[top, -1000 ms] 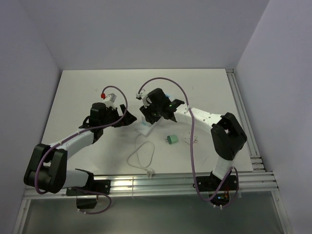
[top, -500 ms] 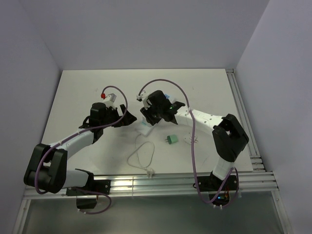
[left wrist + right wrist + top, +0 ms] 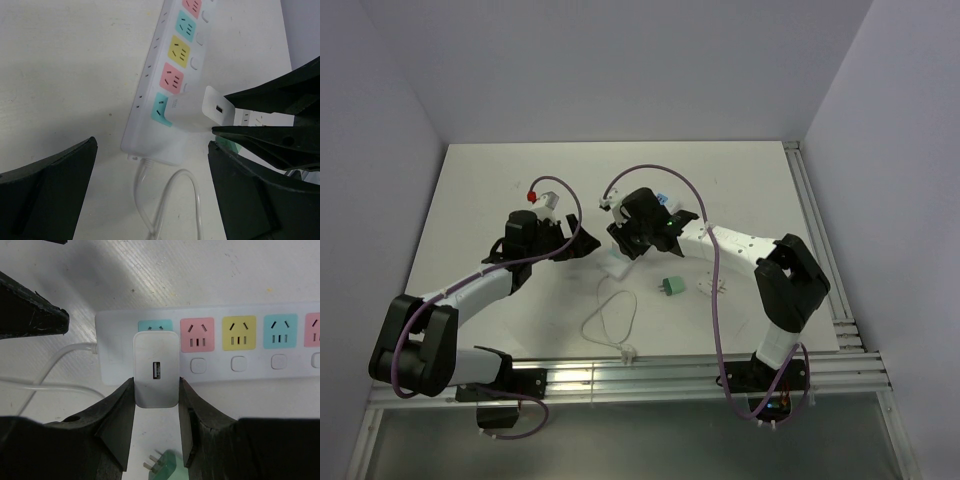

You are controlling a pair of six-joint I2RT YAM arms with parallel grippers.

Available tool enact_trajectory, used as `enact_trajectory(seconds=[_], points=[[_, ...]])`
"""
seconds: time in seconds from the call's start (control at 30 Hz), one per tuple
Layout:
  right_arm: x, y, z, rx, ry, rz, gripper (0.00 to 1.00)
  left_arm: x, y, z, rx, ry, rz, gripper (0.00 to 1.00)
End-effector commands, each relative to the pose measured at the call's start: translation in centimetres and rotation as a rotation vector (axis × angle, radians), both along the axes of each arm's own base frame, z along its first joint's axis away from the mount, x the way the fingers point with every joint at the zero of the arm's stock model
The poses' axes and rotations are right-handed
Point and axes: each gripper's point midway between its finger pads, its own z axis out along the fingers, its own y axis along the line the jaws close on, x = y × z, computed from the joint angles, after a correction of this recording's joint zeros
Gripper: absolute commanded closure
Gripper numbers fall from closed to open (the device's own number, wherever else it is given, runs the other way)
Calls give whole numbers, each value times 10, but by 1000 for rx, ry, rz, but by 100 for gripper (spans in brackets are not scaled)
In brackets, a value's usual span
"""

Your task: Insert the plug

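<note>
A white USB charger plug (image 3: 156, 369) sits between the fingers of my right gripper (image 3: 156, 390), which is shut on its sides. The plug stands on the teal end socket (image 3: 155, 325) of the white power strip (image 3: 240, 347) and covers most of it. Its prongs are hidden. The left wrist view shows the same plug (image 3: 200, 110) on the strip (image 3: 165, 70). My left gripper (image 3: 151, 145) is open and empty, held in the air left of the strip's cable end without touching it. From above, both grippers, left (image 3: 582, 243) and right (image 3: 625, 250), are near the strip's near end (image 3: 616, 266).
A green plug (image 3: 670, 287) lies loose on the table just right of the strip's end, also below my right fingers (image 3: 165, 467). The strip's white cable (image 3: 610, 320) loops toward the front edge. A small white part (image 3: 713, 288) lies further right.
My right gripper has shifted slightly with the white plug over the strip's end. The left arm has not visibly moved.
</note>
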Motion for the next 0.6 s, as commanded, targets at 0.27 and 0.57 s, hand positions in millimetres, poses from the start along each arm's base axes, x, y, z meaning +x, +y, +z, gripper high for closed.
enact_trajectory(seconds=[0.27,0.57], points=[[-6,2,-7,-41,10,-4,100,14,-1,14,-14,-44,16,0],[-7,2,-23,-100,26,-10,100,19,4,9,-14,-8,58,0]])
